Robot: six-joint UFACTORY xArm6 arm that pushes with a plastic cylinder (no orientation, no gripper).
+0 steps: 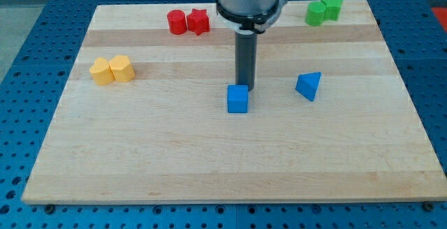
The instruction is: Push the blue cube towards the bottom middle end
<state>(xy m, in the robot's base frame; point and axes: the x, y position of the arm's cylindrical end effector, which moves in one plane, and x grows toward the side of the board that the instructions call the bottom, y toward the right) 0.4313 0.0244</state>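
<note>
Our wooden worktop [140,152] carries all the blocks. Our rod descends to its tip [246,89], a bare tool with nothing to open or close, touching the top edge of the blue cube [237,98] near the centre. The cube has no long axis; one face points toward the view's bottom. A blue triangular block [309,86] lies to its right.

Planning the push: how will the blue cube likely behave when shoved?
The blue cube looks rigid and flat-based, so it should slide, not roll. My tip sits right of its centre at the top edge, so it may twist. The wooden board looks smooth.
</note>
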